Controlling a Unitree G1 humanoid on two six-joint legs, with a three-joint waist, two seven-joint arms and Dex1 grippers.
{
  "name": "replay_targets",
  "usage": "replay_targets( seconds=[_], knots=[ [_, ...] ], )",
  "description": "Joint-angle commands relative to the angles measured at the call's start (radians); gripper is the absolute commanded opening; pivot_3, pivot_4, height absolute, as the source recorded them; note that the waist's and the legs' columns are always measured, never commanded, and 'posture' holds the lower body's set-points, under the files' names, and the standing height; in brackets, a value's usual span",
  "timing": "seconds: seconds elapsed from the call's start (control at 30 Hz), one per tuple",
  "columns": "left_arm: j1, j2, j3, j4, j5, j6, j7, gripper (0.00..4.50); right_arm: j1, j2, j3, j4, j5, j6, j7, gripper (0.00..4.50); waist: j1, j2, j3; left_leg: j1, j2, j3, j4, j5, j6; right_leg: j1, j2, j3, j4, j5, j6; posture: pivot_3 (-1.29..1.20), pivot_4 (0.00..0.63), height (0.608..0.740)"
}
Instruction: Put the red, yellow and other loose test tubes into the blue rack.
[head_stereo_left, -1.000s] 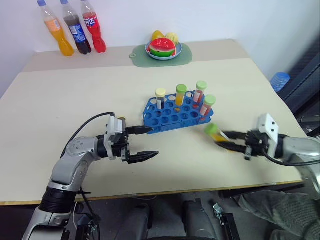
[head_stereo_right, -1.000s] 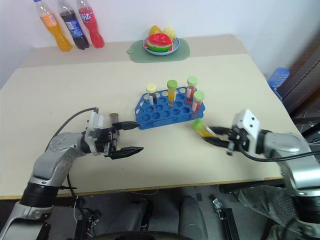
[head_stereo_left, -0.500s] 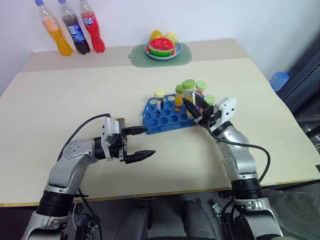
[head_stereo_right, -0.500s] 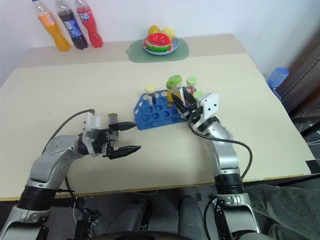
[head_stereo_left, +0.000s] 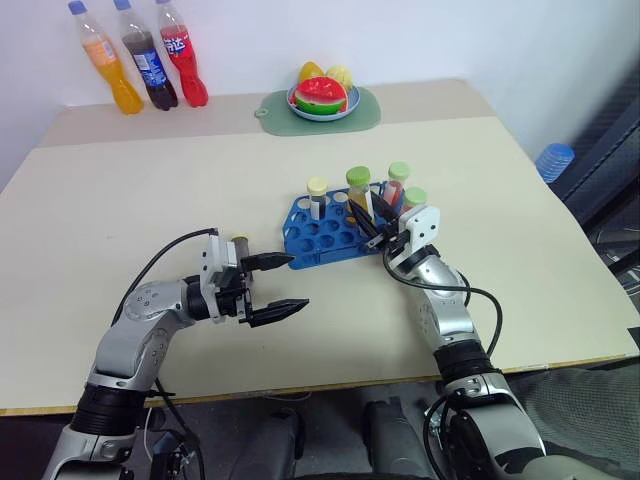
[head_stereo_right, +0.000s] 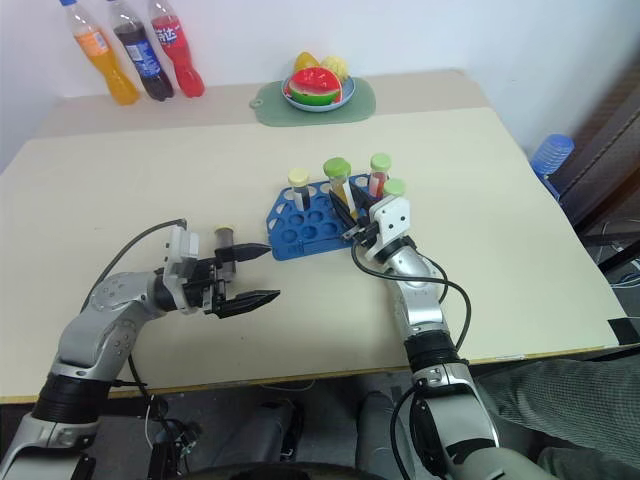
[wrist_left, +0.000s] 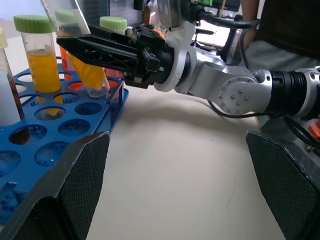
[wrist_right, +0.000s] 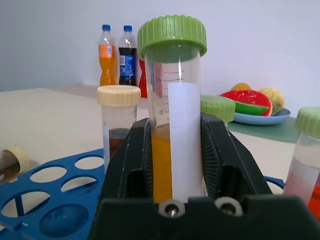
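**Over the blue rack: a yellow tube in the right tool**

At the back of the tabletop (head_stereo_left: 120, 190) stand three soda bottles (head_stereo_left: 140, 60), orange, dark and red, against the wall. To their right a green mat (head_stereo_left: 368, 112) carries a plate of fruit (head_stereo_left: 322, 98). Neither is near the work. Close to the left end of the rack a small cream-capped tube (head_stereo_left: 240, 243) lies loose on the tabletop, just beside the upper finger of the left tool.

The left tool (head_stereo_left: 283, 285) points level toward the right, its two black fingers spread wide and holding nothing, just short of the rack's near left corner. The right arm reaches in from the near right edge, its forearm angled up and toward the left; the right tool (head_stereo_left: 368, 218) sits over the right half of the rack, clenched on a tube.

That yellow tube (wrist_right: 172, 125) has a green cap, a white label strip and orange-yellow liquid in its lower part. It is pinched between the fingers (wrist_right: 137, 160) and leans a little, its tip above the holes.

The blue rack (head_stereo_left: 312, 238) sits mid-tabletop. Standing in it are a cream-capped tube with dark liquid (head_stereo_left: 318, 196), a green-capped yellow one (wrist_left: 42, 65) and two green-capped red ones (head_stereo_left: 398, 180).
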Motion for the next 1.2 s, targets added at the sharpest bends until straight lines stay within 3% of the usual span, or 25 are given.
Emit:
replay_targets(
  seconds=[0.03, 0.47, 0.57, 0.8, 0.93, 1.03, 1.2],
  knots=[
    [0.007, 0.008, 0.026, -0.042, -0.01, -0.014, 0.004, 4.5, 0.006, 0.008, 0.012, 0.07, -0.027, -0.014, -0.011, 0.81, 0.0, 0.0, 0.0, 0.0, 0.0, 0.0, 0.0, 0.0, 0.0, 0.0, 0.0, 0.0, 0.0, 0.0, 0.0, 0.0, 0.15, 0.74],
    [0.014, 0.008, 0.03, -0.048, -0.009, -0.014, 0.019, 4.5, 0.071, 0.037, 0.043, 0.056, -0.031, -0.028, -0.011, 0.81, 0.0, 0.0, -0.006, 0.001, 0.001, 0.0, 0.0, 0.0, 0.0, 0.0, 0.001, 0.0, 0.001, 0.0, 0.0, 0.0, 0.15, 0.74],
    [0.011, 0.003, 0.03, -0.047, -0.014, -0.012, 0.026, 4.5, 0.068, 0.05, 0.032, 0.057, 0.036, 0.014, 0.051, 0.81, 0.0, 0.0, -0.007, 0.001, 0.001, 0.0, 0.0, -0.001, 0.0, 0.0, 0.001, 0.0, 0.001, 0.0, 0.0, 0.0, 0.15, 0.74],
    [0.004, -0.018, 0.066, -0.061, -0.057, 0.015, 0.078, 4.5, 0.052, 0.007, 0.022, 0.042, -0.029, -0.056, -0.003, 4.35, 0.0, 0.001, -0.007, 0.0, 0.001, 0.0, -0.001, -0.001, 0.0, -0.001, 0.001, 0.0, 0.001, 0.0, -0.001, 0.0, 0.15, 0.74],
    [-0.003, -0.043, 0.098, -0.088, -0.111, 0.058, 0.134, 4.5, 0.089, -0.029, 0.029, -0.05, -0.024, -0.023, 0.016, 4.44, 0.004, 0.001, -0.007, -0.001, 0.001, 0.0, 0.0, -0.001, 0.0, -0.001, 0.001, 0.0, 0.0, 0.0, -0.001, 0.0, 0.15, 0.74],
    [-0.038, -0.117, 0.171, -0.141, -0.154, 0.142, 0.376, 4.5, 0.172, -0.094, 0.046, -0.238, -0.012, 0.107, 0.05, 4.44, 0.009, 0.0, -0.007, -0.001, 0.001, -0.001, 0.0, -0.001, 0.0, -0.001, 0.001, 0.0, 0.0, 0.0, 0.0, 0.0, 0.15, 0.74],
    [-0.062, -0.147, 0.219, -0.278, -0.04, 0.344, 0.798, 4.5, 0.303, -0.212, 0.037, -0.482, 0.02, 0.284, 0.106, 4.44, 0.007, 0.0, -0.007, -0.001, 0.001, 0.0, 0.0, -0.001, 0.0, -0.001, 0.001, 0.0, 0.0, 0.0, 0.0, 0.0, 0.15, 0.74]
  ],
)
